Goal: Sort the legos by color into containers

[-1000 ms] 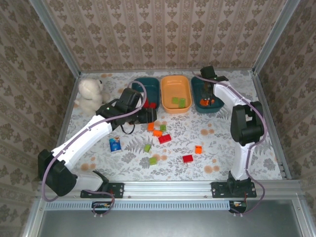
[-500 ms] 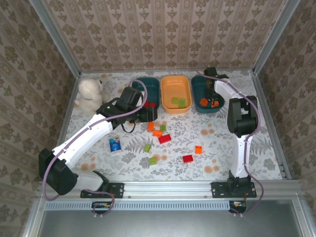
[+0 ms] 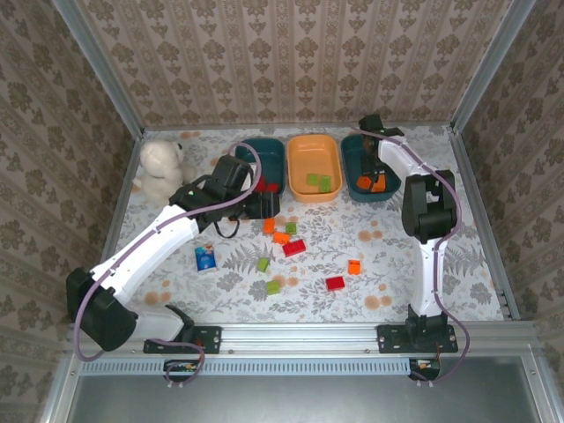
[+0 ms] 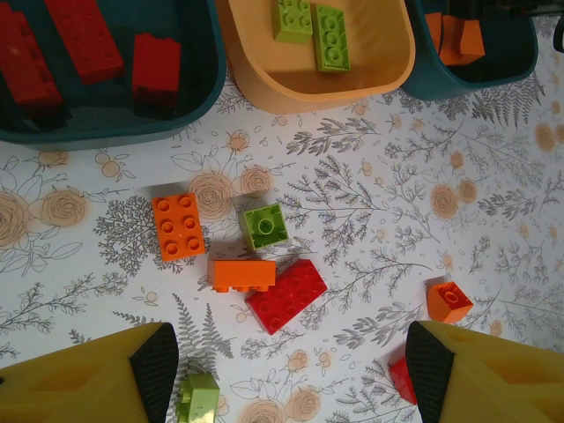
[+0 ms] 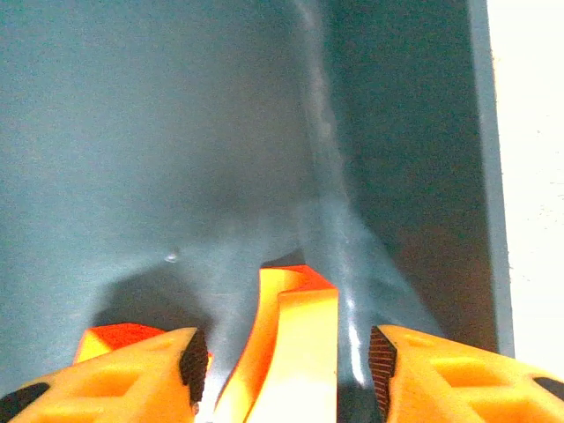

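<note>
While the right end effector [image 5: 286, 363] sits low inside the right teal tub [image 5: 176, 132], I read its fingers as apart: an orange brick [image 5: 295, 308] stands between them with a dark gap on either side, so it rests free on the tub floor rather than clamped. Another orange piece [image 5: 123, 335] lies beside it, which fits this tub being the one for orange. My left end effector [image 4: 291, 374] hangs above the worktop [image 4: 370, 203] with its jaws wide and nothing in them, placed over the loose legos, I judge, to pick the next one. Under it lie a square orange brick [image 4: 179, 226], a green cube [image 4: 265, 226] just beside it, a flat orange brick [image 4: 243, 275] touching a red brick [image 4: 285, 296], another orange one [image 4: 449, 300] off to the right, and a light green brick [image 4: 196, 397] close to the finger at the view's left. Red bricks [image 4: 84, 40] lie in the left teal tub [image 4: 88, 134] and green bricks [image 4: 317, 31] in the orange tub [image 4: 308, 92], so I put the sorting at roughly half done; the touching orange and red pair may need a careful approach so that one does not drag the other
</note>
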{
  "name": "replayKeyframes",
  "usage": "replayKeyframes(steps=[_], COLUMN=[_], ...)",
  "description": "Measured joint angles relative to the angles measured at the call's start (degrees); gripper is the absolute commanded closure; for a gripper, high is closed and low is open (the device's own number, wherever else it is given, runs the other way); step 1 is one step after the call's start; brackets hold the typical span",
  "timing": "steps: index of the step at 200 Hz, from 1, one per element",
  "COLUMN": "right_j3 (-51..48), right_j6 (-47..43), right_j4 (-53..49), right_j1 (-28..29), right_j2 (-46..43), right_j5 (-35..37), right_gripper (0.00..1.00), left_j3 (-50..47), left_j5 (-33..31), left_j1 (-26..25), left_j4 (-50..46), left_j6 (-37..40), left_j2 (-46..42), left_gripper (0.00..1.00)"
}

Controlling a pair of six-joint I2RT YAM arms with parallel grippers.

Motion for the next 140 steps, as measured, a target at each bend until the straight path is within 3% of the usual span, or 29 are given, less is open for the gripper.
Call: replayKeyframes(steps=[51,99,119,140], right_j3=[0.74,-13.75,-22.99,-33.33], right_j6=[0.11,-0.04,1.88,6.19], right_j4=[0.66,10.91,14.67,15.69], right_j1=[1.53,8.90,14.05,17.20], right_j2=[-8.76,-32.96,-43.01,-52.43], right_j5=[0.81,-0.57,-4.85,-10.73], right_gripper=[0.43,0.44,0.43,0.40], left_j3=[0.00,-0.39,-1.27,-2.25], left_j5=[-0.04,1.14,2.99,4.37], left_j1=[1.77,2.34,-0.20,-6.88], left_j4=[-1.68,-3.32,-3.37,-3.32], left_j6=[1.55,5.79,9.66,14.56], left_j2=[-1.14,-2.75,-2.64,-0.98], left_gripper=[0.27,0.29,0.28,0.27])
